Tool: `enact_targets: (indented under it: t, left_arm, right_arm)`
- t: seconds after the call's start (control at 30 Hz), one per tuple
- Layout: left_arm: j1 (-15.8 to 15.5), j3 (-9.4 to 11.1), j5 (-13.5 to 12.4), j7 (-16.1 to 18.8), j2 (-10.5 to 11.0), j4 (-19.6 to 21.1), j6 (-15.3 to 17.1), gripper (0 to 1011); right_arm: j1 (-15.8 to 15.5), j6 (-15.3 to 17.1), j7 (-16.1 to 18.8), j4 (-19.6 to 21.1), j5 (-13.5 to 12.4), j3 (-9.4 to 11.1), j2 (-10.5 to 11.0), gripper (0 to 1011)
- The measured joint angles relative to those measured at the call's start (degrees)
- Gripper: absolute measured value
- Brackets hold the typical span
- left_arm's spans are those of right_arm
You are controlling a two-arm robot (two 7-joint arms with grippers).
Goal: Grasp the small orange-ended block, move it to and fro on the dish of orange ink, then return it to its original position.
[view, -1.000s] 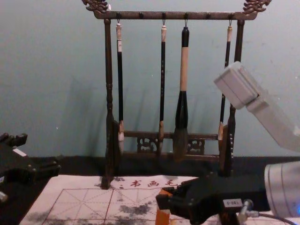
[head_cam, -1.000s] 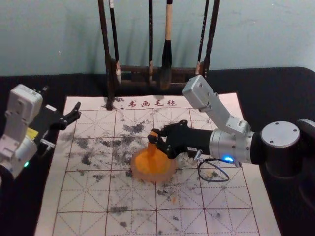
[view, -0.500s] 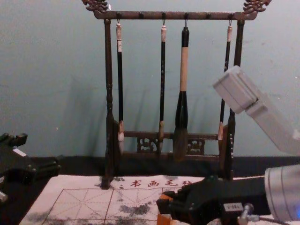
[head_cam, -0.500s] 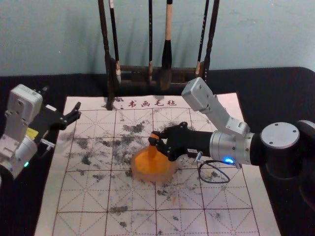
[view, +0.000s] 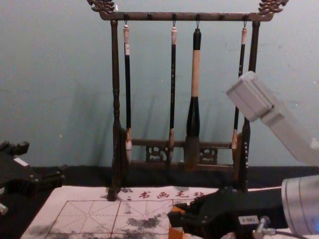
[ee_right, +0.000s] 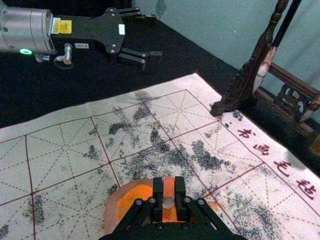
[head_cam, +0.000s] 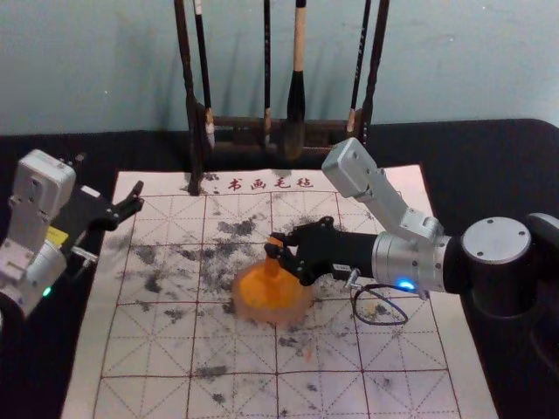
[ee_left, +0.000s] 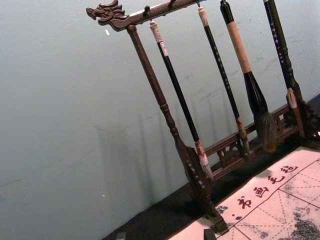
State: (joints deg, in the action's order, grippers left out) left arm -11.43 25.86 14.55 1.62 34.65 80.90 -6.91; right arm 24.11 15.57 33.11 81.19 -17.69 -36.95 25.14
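My right gripper [head_cam: 276, 250] reaches in from the right over the dish of orange ink [head_cam: 241, 307] and is shut on the orange block [head_cam: 272, 264]. The block stands roughly upright, its lower end down at the orange ink. In the right wrist view, the block's orange top [ee_right: 168, 187] is pinched between the fingertips of the right gripper [ee_right: 169, 196], with the dish [ee_right: 111, 206] just beneath. My left gripper [head_cam: 133, 202] stays parked, open and holding nothing, off the sheet's far left corner; the left wrist view has the tips of the left gripper [ee_left: 165, 235] wide apart.
A white gridded sheet [head_cam: 140, 349] with black ink smudges lies under the dish. Behind it a dark wooden rack [view: 115, 99] carries several hanging brushes, among them a thick brush [view: 193, 114]. A cable loop [head_cam: 378, 320] hangs beneath the right arm.
Compared with a second ago, the right gripper and block are slightly lower. The grip on the block is unchanged, and the left arm has stayed put.
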Motion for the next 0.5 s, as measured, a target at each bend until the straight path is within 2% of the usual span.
enact_targets:
  t: [0.5]
  left_arm:
    - [0.0, 0.0, 0.0, 0.0, 0.0, 0.0, 0.0, 1001]
  right_arm:
    - [-0.58, 0.07, 0.51, 0.94, -0.28, 0.47, 1.11, 138]
